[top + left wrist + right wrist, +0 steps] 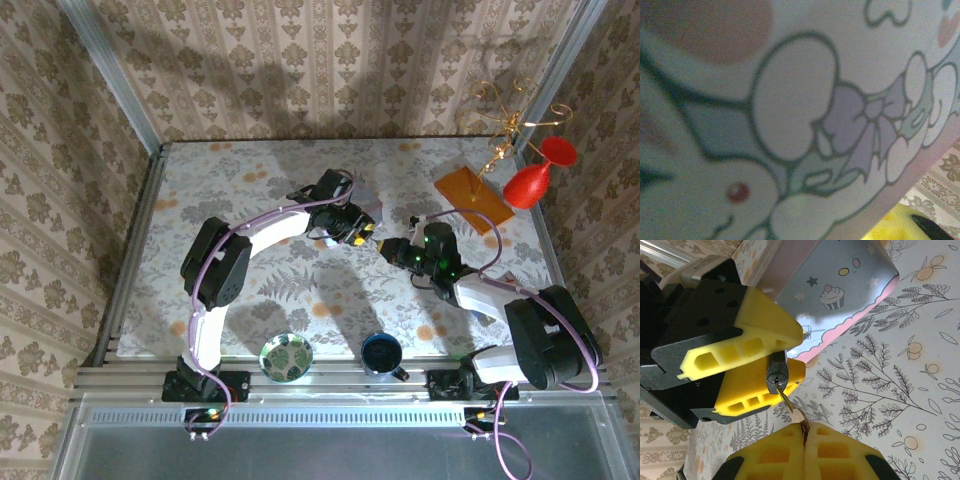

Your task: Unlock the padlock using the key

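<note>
Between left gripper [790, 357] fingers, padlock [776, 372] sat clamped, key [786, 401] pinched in closed right gripper [805, 432], right wrist view, left wrist saw blurred tin lid [790, 100].

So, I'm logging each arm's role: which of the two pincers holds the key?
The right pincer: it is shut on the key, whose blade sits in the padlock. The left pincer clamps the padlock instead.

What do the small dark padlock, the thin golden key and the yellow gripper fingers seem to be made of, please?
Small dark squarish padlock: metal, dark-grey and semi-gloss; its face catches light. Thin golden key: likely brass or brass-plated, shiny yellowish edge. Left gripper's yellow fingers: probably moulded or printed plastic, matte, with hollow cells; rubber cannot be ruled out.
</note>
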Motion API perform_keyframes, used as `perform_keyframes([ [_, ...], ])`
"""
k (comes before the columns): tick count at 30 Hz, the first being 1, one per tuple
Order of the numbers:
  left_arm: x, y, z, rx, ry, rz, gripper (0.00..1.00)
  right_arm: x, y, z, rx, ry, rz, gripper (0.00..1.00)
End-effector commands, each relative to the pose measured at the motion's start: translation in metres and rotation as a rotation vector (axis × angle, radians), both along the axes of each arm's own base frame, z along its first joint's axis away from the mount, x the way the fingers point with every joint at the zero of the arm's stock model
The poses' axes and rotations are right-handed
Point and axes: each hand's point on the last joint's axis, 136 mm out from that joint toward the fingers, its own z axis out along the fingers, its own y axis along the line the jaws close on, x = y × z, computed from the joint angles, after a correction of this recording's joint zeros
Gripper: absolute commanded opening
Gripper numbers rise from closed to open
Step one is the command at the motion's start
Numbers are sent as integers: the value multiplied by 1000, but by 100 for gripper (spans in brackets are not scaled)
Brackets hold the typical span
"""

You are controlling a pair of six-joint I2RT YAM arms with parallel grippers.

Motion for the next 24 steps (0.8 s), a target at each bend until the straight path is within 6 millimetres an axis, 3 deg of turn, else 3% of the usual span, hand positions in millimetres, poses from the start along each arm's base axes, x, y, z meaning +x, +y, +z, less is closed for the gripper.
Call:
perform_keyframes([
  [1,-35,-4,-26,-5,227,-31,0,8,1,11,12,-41,-6,0],
  [24,-33,-4,-25,-10,221,-30,0,9,1,5,4,-28,-15,0],
])
